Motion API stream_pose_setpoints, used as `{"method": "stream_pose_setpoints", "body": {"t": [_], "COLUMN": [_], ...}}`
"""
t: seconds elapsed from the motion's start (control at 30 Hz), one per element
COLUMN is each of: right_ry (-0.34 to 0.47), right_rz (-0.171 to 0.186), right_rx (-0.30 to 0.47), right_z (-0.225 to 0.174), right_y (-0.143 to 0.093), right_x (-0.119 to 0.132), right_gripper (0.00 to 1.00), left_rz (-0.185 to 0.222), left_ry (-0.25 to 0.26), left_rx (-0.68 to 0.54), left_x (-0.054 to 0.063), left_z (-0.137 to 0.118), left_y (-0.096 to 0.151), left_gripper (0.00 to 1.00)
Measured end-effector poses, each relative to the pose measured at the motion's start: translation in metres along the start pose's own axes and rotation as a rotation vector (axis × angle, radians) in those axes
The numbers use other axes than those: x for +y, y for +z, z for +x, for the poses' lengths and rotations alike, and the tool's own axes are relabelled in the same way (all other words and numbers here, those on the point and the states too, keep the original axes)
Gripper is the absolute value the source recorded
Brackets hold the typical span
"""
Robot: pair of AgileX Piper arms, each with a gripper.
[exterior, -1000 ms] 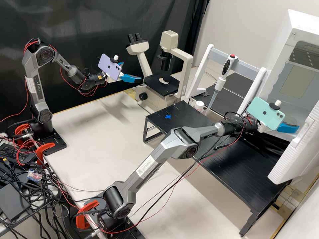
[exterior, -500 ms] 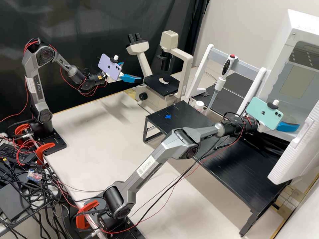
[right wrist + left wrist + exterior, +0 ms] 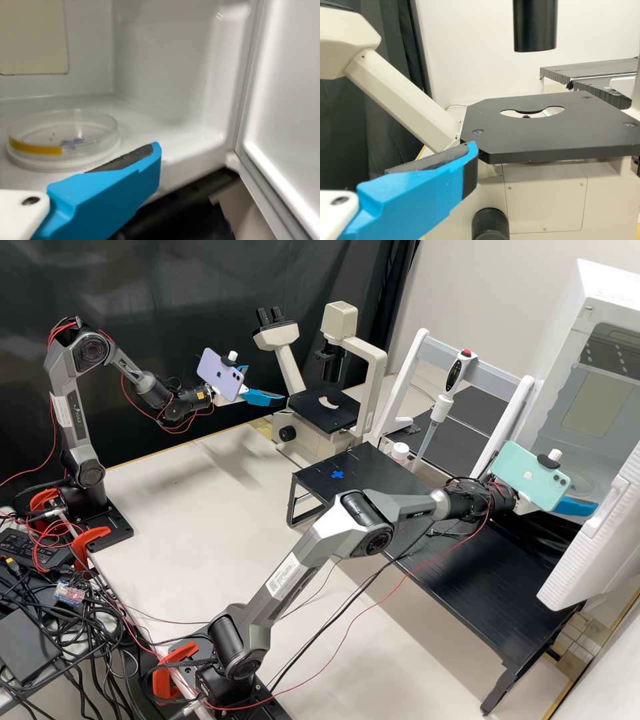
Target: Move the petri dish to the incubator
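Round, clear and edged with 1 yellow strip, the petri dish [image 3: 77,141] rests on the glossy white incubator [image 3: 165,65] floor near the right tool [image 3: 580,507], spread. The left tool [image 3: 267,384], also spread, hangs beside the flat black microscope stage [image 3: 530,139].

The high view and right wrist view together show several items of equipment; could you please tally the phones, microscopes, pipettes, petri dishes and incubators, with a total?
Phones, lilac and mint: 2
Microscope: 1
Pipette: 1
Petri dish: 1
Incubator: 1
Total: 6
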Motion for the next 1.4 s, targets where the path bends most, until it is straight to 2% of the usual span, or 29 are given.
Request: {"method": "stream_pose_setpoints", "body": {"t": [0.27,0.37,0.47,0.57,0.73,0.9,1.07,1.23,1.4], "right_ry": [-0.018,-0.029,-0.046,-0.09,-0.138,-0.161,-0.173,-0.125,-0.049], "right_rz": [0.051,0.057,0.014,0.01,-0.035,-0.075,-0.081,-0.077,-0.023], "right_rx": [-0.078,-0.108,-0.14,-0.155,-0.149,-0.064,0.072,0.219,0.294], "right_z": [-0.049,-0.074,-0.101,-0.125,-0.179,-0.253,-0.32,-0.373,-0.404], "right_y": [0.019,0.025,0.034,0.04,0.044,0.038,0.039,0.047,0.057], "right_x": [0.018,0.019,0.018,0.009,-0.003,-0.018,-0.038,-0.049,-0.058], "right_gripper": [1.0,1.0,1.0,1.0,1.0,1.0,1.0,1.0,1.0], "left_rz": [0.0,0.0,0.0,0.0,0.0,0.0,0.0,0.0,0.0], "left_ry": [0.0,0.0,0.0,0.0,0.0,0.0,0.0,0.0,0.0], "left_rx": [0.0,0.0,0.0,0.0,0.0,0.0,0.0,0.0,0.0], "left_x": [0.0,0.0,0.0,0.0,0.0,0.0,0.0,0.0,0.0], "left_z": [0.0,0.0,0.0,0.0,0.0,0.0,0.0,0.0,0.0], "left_y": [0.0,0.0,0.0,0.0,0.0,0.0,0.0,0.0,0.0], "left_gripper": [1.0,1.0,1.0,1.0,1.0,1.0,1.0,1.0,1.0]}}
